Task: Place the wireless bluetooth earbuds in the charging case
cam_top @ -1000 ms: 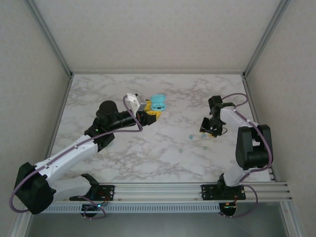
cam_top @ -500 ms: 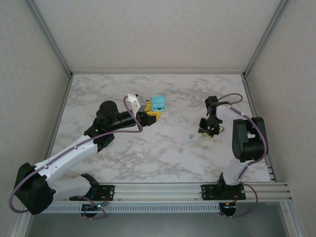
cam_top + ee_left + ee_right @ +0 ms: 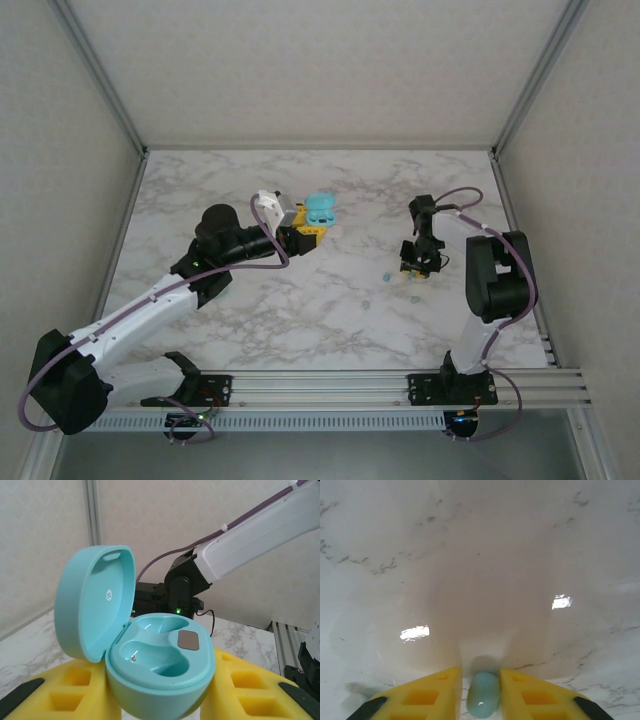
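My left gripper (image 3: pixel 305 229) holds the teal charging case (image 3: pixel 320 208) above the table's far middle. In the left wrist view the case (image 3: pixel 160 665) sits upright between the yellow fingers (image 3: pixel 55 690), its lid open to the left and both wells empty. My right gripper (image 3: pixel 415 268) is down on the table at the right. In the right wrist view its yellow fingers (image 3: pixel 427 695) stand on either side of a light blue earbud (image 3: pixel 483 696) lying on the marble. Two more tiny earbuds (image 3: pixel 386 274) (image 3: pixel 366 303) lie loose to its left.
The marble table (image 3: pixel 220 180) is walled by grey panels with metal posts at the back corners. The right arm's cable (image 3: pixel 470 195) loops above its wrist. A rail (image 3: pixel 330 385) runs along the near edge between the arm bases.
The right gripper has shifted slightly left and down, and its fingers have closed in on the light blue earbud. The left arm and the case have stayed still.
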You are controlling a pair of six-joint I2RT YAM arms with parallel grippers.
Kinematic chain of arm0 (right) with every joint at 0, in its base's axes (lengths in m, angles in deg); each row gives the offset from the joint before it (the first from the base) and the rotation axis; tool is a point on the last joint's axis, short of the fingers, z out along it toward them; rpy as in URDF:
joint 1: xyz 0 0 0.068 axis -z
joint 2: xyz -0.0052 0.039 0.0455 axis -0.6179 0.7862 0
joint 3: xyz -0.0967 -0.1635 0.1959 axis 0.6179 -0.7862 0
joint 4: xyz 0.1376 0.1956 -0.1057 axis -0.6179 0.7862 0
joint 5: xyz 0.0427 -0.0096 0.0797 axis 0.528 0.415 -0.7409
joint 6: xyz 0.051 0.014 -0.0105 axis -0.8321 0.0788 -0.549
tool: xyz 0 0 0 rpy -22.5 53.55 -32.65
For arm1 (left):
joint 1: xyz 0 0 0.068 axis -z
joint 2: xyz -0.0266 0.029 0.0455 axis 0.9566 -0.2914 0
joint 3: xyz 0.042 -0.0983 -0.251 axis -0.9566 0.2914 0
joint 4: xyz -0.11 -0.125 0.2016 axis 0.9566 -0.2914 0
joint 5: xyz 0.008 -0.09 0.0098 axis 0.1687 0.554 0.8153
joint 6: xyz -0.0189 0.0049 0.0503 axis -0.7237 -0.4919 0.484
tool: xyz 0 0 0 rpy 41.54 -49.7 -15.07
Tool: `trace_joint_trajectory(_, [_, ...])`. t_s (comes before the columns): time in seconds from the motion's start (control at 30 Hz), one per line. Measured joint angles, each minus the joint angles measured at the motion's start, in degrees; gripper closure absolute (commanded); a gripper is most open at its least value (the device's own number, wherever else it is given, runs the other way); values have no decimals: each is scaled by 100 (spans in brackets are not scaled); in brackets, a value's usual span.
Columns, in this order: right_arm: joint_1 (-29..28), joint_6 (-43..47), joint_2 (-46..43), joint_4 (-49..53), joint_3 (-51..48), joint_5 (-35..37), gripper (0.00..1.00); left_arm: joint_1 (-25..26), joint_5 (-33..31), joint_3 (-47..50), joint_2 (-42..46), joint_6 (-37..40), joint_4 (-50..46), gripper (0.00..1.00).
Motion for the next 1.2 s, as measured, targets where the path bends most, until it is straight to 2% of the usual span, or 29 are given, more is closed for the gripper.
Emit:
trace_joint_trajectory(0.23, [-28,133,70,85,83,109,75,0,0,0,0,0,-33,75])
trace_joint_trajectory(0.47, [-46,264,94,111,90,151,82,2,0,0,-2,0,-37,75])
trace_joint_trajectory(0.67, [-55,343,94,149,103,144,83,2,0,0,-2,0,-37,75])
trace_joint_trajectory(0.8, [-57,367,-120,199,101,-125,83,4,-74,0,-2,0,-37,76])
trace_joint_trajectory(0.97, [-55,299,-1414,105,83,-1397,83,11,-227,0,-2,22,-50,76])
trace_joint_trajectory(1.07, [-33,116,-2138,-131,101,-2623,83,4,-299,0,-2,22,-52,76])
trace_joint_trajectory(1.2, [-22,-229,-2330,-553,125,-4288,83,-31,-374,31,0,22,-50,76])
